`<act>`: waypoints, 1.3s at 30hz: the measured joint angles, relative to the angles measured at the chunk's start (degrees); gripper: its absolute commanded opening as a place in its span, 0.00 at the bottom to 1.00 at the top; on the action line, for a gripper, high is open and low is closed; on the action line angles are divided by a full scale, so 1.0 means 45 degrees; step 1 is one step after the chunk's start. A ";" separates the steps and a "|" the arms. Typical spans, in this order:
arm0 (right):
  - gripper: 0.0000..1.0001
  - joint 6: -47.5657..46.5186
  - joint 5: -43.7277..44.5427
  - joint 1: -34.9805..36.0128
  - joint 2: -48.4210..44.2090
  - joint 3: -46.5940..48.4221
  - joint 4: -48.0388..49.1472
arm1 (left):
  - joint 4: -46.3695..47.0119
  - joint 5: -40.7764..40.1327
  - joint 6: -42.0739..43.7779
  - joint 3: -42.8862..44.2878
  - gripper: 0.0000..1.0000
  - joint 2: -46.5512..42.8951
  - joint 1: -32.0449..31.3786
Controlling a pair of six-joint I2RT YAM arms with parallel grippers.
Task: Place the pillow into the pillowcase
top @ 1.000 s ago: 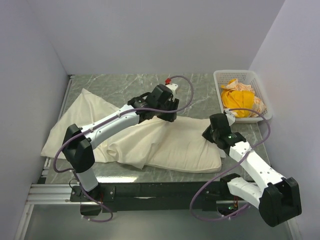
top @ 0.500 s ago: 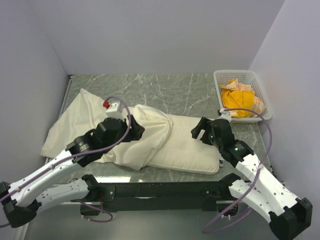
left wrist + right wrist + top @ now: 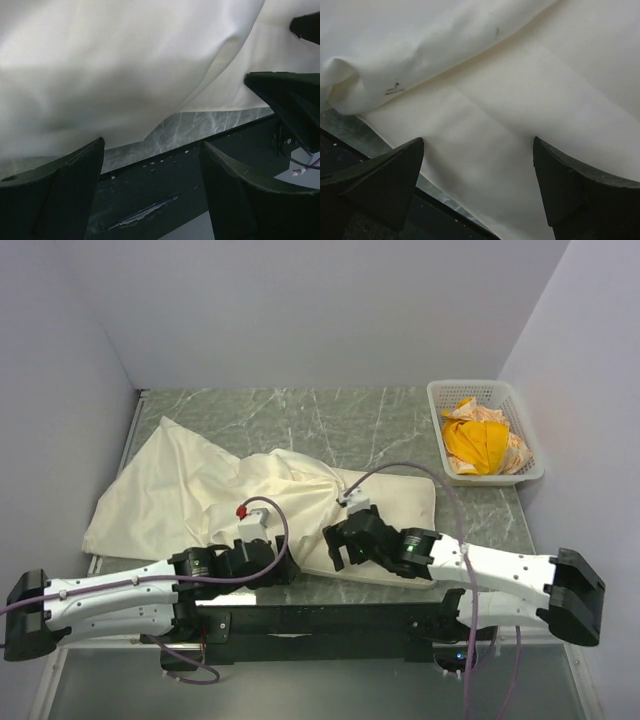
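The limp cream pillowcase (image 3: 170,490) lies spread over the table's left half, its bunched mouth drawn over the left part of the plump pillow (image 3: 400,502). The pillow's right end sticks out bare. My left gripper (image 3: 282,568) lies low at the near table edge, open, just in front of the cloth. In the left wrist view the left gripper (image 3: 152,145) holds nothing, with the pillowcase (image 3: 100,75) hanging above it. My right gripper (image 3: 340,546) stands open at the pillow's near edge. In the right wrist view the right gripper (image 3: 478,141) spans the pillow (image 3: 520,115), empty, below a pillowcase fold (image 3: 395,50).
A white basket (image 3: 432,400) with an orange-yellow cloth (image 3: 478,445) stands at the back right. The black rail (image 3: 320,620) runs along the near edge under both arms. Walls close in the left, back and right sides.
Both arms have pulled back low toward the near edge. Both grippers have opened and let go of the fabric. The pillowcase mouth still lies bunched about where it was on the pillow.
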 measured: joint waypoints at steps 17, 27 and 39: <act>0.00 -0.0529 0.0952 0.1039 0.3439 0.1855 0.0311 | -0.0005 -0.3356 -0.2161 0.0194 0.01 0.2778 -0.1418; 0.00 0.1812 -0.0432 -0.1229 0.1549 0.2900 -0.0981 | 0.3070 -0.0957 0.2511 0.2157 0.01 0.2909 -0.1409; 0.00 0.3303 0.0665 -0.0986 -0.1069 0.4464 -0.2919 | 0.3779 0.1826 0.6703 0.5382 0.01 0.2851 -0.1336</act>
